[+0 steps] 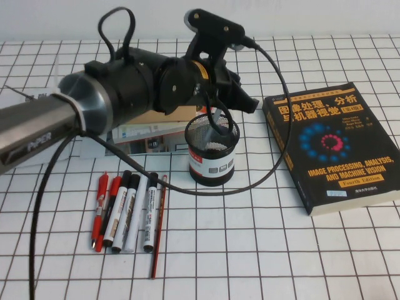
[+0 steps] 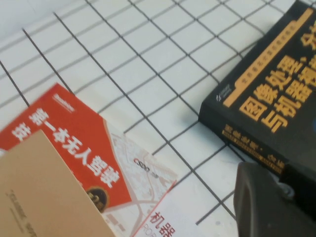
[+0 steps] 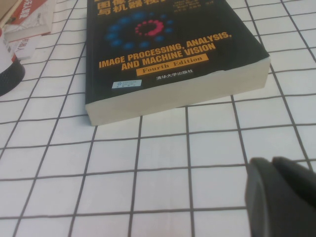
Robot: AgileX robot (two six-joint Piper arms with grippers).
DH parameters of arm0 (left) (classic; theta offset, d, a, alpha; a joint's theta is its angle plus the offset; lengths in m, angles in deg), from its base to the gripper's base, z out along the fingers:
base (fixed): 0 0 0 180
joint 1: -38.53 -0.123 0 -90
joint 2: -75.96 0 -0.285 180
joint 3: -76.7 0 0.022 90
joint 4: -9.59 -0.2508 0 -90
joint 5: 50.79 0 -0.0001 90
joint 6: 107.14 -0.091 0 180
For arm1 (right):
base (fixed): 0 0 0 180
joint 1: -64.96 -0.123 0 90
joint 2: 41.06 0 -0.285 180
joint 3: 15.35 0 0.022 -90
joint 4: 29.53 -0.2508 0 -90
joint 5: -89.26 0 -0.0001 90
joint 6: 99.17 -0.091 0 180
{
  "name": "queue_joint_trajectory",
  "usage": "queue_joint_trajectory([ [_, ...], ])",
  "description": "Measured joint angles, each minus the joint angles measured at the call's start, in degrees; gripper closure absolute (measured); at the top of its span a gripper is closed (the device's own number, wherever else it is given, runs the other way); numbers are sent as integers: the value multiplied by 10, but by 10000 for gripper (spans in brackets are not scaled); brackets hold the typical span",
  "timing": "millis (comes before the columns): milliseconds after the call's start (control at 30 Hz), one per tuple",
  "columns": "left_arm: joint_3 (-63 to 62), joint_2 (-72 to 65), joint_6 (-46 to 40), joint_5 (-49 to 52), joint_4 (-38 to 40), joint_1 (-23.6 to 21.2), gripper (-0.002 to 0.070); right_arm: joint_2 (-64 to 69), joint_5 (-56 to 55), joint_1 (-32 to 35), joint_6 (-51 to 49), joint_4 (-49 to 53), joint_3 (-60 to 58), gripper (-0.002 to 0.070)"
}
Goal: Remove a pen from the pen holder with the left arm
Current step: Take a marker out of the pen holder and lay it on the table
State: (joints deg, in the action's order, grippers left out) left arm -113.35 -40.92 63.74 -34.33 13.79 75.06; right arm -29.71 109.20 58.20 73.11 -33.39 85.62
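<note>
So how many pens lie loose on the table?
6 pens, side by side front-left of the pen holder; more may hide inside, where the left gripper reaches. Right gripper hovers near the black book.

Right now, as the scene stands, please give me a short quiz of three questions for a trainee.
1. True or false: the left gripper is at the mouth of the pen holder.
2. The loose pens lie: A in the holder; B on the table, left of the holder; C on the floor.
3. Fill in: the right gripper hangs over the table, facing the ____ book.
Key: 1 true; 2 B; 3 black.
</note>
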Motion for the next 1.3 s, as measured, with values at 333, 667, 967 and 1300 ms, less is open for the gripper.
queue_joint_trajectory([
  [333,0,127,-24,63,-61,0,624,0,0,0,0,0,0,692],
  [667,0,181,69,313,-246,2,624,0,0,0,0,0,0,692],
  [967,0,151,143,474,-152,-61,624,0,0,0,0,0,0,692],
  [1300,0,44,103,450,15,-151,624,0,0,0,0,0,0,693],
])
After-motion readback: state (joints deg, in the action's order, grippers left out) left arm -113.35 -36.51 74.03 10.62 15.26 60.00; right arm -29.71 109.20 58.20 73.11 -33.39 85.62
